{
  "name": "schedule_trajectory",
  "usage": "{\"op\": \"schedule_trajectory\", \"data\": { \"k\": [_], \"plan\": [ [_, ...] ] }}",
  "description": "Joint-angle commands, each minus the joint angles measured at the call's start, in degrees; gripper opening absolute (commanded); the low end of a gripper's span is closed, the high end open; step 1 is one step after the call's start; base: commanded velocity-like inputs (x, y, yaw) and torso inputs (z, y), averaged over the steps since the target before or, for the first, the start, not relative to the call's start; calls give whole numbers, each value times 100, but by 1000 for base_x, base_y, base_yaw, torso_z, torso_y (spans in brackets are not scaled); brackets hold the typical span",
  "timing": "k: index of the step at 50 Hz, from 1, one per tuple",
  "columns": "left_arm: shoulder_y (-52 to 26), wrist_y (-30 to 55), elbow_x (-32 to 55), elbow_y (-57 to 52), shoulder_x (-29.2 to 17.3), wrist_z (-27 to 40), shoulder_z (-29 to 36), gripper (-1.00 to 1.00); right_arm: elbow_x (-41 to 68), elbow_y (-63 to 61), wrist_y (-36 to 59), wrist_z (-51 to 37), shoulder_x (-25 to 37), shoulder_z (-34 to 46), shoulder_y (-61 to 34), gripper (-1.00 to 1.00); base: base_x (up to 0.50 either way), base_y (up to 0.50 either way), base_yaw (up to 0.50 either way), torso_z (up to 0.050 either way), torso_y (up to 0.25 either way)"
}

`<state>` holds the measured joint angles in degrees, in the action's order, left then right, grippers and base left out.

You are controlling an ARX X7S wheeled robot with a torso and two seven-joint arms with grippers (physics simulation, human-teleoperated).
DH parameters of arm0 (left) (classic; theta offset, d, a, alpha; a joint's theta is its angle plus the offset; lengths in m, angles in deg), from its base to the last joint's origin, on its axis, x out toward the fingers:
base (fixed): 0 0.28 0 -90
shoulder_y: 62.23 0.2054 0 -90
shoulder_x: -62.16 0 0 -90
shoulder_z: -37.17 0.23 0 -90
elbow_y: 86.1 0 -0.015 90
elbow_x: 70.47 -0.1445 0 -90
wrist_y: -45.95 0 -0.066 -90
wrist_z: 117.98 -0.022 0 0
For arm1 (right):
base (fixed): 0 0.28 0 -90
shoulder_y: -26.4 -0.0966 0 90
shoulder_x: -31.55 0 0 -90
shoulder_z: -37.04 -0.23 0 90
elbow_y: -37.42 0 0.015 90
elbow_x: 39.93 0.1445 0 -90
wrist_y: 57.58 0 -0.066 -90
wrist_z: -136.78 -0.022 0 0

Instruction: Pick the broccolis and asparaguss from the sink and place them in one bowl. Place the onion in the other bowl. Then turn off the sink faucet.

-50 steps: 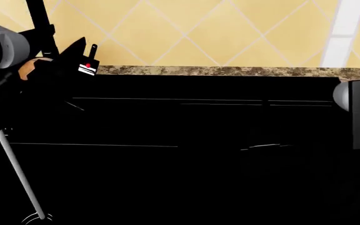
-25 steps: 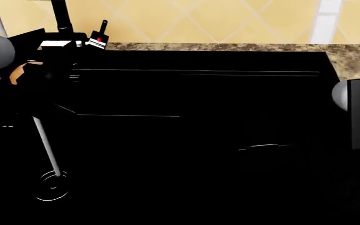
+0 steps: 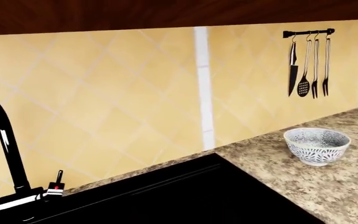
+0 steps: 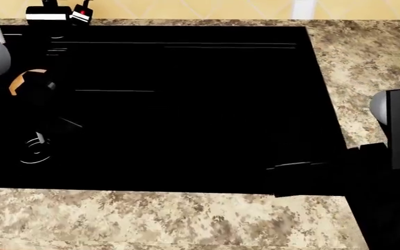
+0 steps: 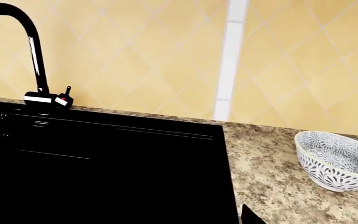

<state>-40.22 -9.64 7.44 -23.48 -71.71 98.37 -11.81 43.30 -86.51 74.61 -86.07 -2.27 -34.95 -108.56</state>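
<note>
Surface (image 4: 151, 219) now fills the near edge of my head view, where half a second ago I saw only black basin: the view has tipped down, so the whole sink (image 4: 186, 104) is mine to search. An orange onion (image 4: 21, 80) sits at its left side, just by my left arm. Bowl (image 5: 337, 158) waits beyond the right rim. Neither arm's jaws show clearly; I cannot tell their opening.

Grey rounded joints, black boxy arm links
</note>
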Motion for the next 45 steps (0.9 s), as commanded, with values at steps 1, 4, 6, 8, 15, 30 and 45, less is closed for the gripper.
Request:
{"op": "schedule_trajectory", "data": {
  "k": [1,4,6,8,15,30,45],
  "plan": [
    [-2,-52,46,3,18,-52,-80,-100,26,-19,58,-18,-2,-36,-70,100,-473,-246,0,0,0],
    [6,-51,51,12,2,-65,-83,-100,66,-39,100,-40,30,-29,-98,100,-475,-242,0,0,0],
    [-22,-37,66,24,6,-65,-87,-100,162,-69,122,-85,93,-66,-130,100,-475,-244,0,0,-8],
    [-37,-32,74,22,24,-51,-86,-100,287,-113,131,-143,208,-149,-168,100,-475,-242,0,0,0],
    [-72,-16,67,42,49,-73,-77,-100,524,-211,144,-273,461,-296,-164,100,-474,-241,0,0,0],
    [-389,69,30,431,223,-54,-103,-100,796,3,443,-225,1066,-515,-615,100,-383,-242,0,0,-1],
    [-419,67,23,452,311,20,-94,-100,722,-20,317,-162,1196,-626,-334,100,337,-310,0,0,0]
  ]
}}
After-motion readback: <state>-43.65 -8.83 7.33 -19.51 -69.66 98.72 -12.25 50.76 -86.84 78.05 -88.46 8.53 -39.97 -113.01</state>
